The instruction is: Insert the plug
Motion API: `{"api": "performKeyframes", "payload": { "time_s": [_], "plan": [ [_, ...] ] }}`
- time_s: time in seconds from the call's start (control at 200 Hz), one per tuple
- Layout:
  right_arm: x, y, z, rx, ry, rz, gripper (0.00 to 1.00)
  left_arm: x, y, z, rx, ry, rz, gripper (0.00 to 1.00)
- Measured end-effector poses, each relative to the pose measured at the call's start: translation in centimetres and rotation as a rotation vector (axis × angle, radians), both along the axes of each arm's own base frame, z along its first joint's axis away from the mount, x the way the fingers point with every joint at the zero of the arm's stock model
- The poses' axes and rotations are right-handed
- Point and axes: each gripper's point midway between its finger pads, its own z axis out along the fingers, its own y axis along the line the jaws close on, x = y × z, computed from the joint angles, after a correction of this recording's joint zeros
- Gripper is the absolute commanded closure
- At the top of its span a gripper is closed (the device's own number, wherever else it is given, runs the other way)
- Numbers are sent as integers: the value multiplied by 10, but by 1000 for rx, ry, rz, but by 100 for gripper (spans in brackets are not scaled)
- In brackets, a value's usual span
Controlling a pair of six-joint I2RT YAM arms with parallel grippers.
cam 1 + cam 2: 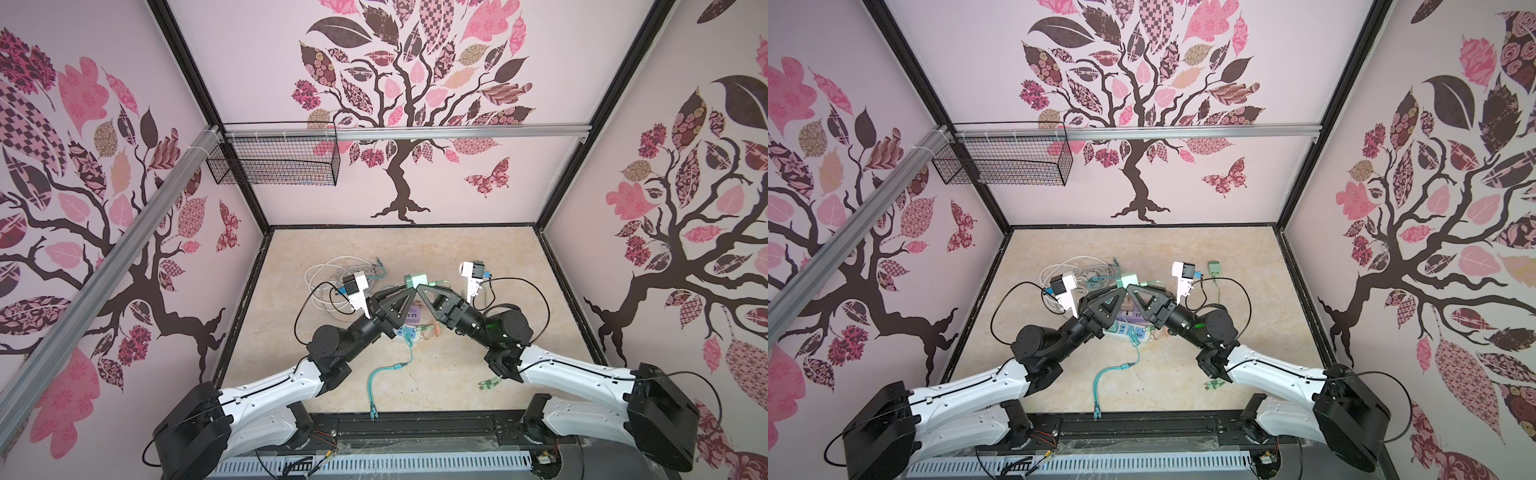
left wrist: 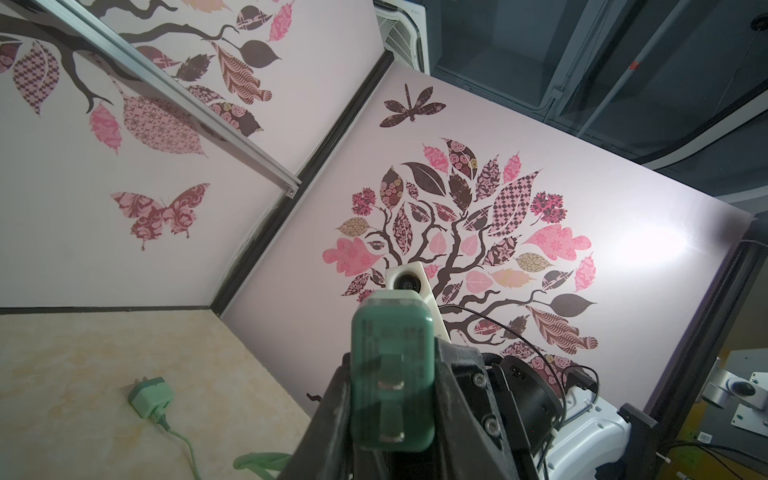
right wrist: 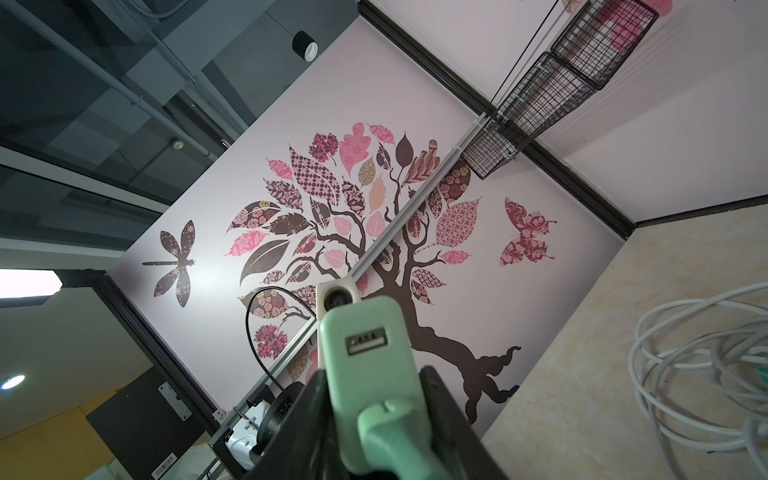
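The plug is a green adapter held up in the air above the middle of the table. In the left wrist view its two metal prongs face the camera, and my left gripper is shut on the adapter. My right gripper meets it from the opposite side. Its jaws stand close along both sides of the adapter, but I cannot make out contact. That face has an empty USB port and a green cable plug seated below it. A white power strip lies under both grippers, mostly hidden.
A second green adapter lies on the table at the back right. A white cable coil sits back left. A teal cable runs toward the front edge. Green connectors lie under the right arm. A wire basket hangs on the back wall.
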Motion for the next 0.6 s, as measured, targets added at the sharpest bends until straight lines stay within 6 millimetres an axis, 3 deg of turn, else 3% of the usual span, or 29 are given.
{"api": "performKeyframes", "payload": {
  "time_s": [0.19, 0.6],
  "plan": [
    [-2, -1, 1, -16, -12, -5, 68, -3, 0, 0, 3, 9, -12, 97],
    [-6, -4, -3, -77, -16, -22, 75, -8, 0, -4, 50, 24, -27, 59]
  ]
}}
